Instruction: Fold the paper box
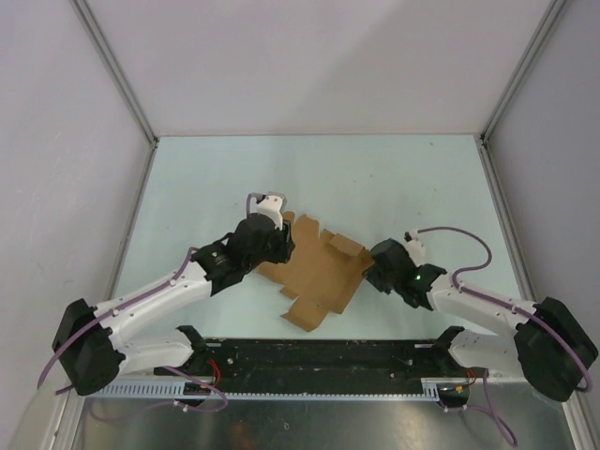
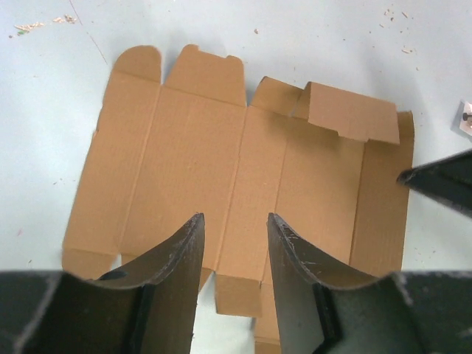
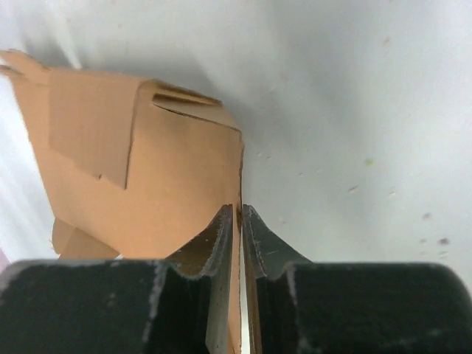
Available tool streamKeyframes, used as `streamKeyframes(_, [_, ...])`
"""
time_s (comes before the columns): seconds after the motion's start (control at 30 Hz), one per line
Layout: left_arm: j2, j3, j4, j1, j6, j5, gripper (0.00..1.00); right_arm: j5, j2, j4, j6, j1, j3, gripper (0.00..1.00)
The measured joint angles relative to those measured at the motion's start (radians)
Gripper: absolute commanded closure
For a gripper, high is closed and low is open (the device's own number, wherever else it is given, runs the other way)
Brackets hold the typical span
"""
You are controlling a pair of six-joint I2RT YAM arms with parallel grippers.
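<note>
Lying unfolded, the paper box (image 1: 319, 272) rested on the table (image 1: 216, 178) between the two arms. The right gripper (image 3: 237, 221) pinched the sheet's right edge, its jaws pressed almost together on the cardboard. The left gripper (image 2: 234, 228) stood over the sheet's left side, its jaws half spread and clamping nothing.

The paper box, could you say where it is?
Top view: the paper box lies unfolded mid-table, the left gripper over its left edge, the right gripper pinching its right edge.
</note>
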Motion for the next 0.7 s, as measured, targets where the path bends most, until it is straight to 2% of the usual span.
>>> streamKeyframes(0.17, [-0.035, 0.000, -0.029, 0.001, 0.007, 0.008, 0.54, -0.161, 0.015, -0.059, -0.280, -0.204, 0.058, 0.85])
streamKeyframes(0.27, [-0.053, 0.000, -0.045, 0.002, 0.011, 0.010, 0.55, -0.246, 0.072, -0.104, -0.426, -0.262, 0.148, 0.83])
streamKeyframes(0.3, [-0.056, 0.000, -0.050, 0.002, 0.013, 0.012, 0.55, -0.281, 0.113, -0.122, -0.487, -0.278, 0.202, 0.80])
streamKeyframes(0.33, [-0.057, 0.000, -0.053, 0.002, 0.017, 0.014, 0.55, -0.299, 0.145, -0.130, -0.523, -0.285, 0.238, 0.69])
streamKeyframes(0.4, [-0.057, 0.000, -0.057, 0.002, 0.019, 0.018, 0.55, -0.337, 0.222, -0.159, -0.593, -0.293, 0.336, 0.57])
streamKeyframes(0.43, [-0.058, 0.000, -0.059, 0.002, 0.019, 0.018, 0.55, -0.351, 0.246, -0.164, -0.615, -0.294, 0.363, 0.48])
streamKeyframes(0.6, [-0.065, 0.000, -0.068, 0.002, 0.019, 0.023, 0.55, -0.330, 0.249, -0.221, -0.643, -0.263, 0.385, 0.36])
streamKeyframes(0.7, [-0.071, 0.000, -0.069, 0.002, 0.019, 0.026, 0.55, -0.283, 0.180, -0.275, -0.615, -0.229, 0.372, 0.34])
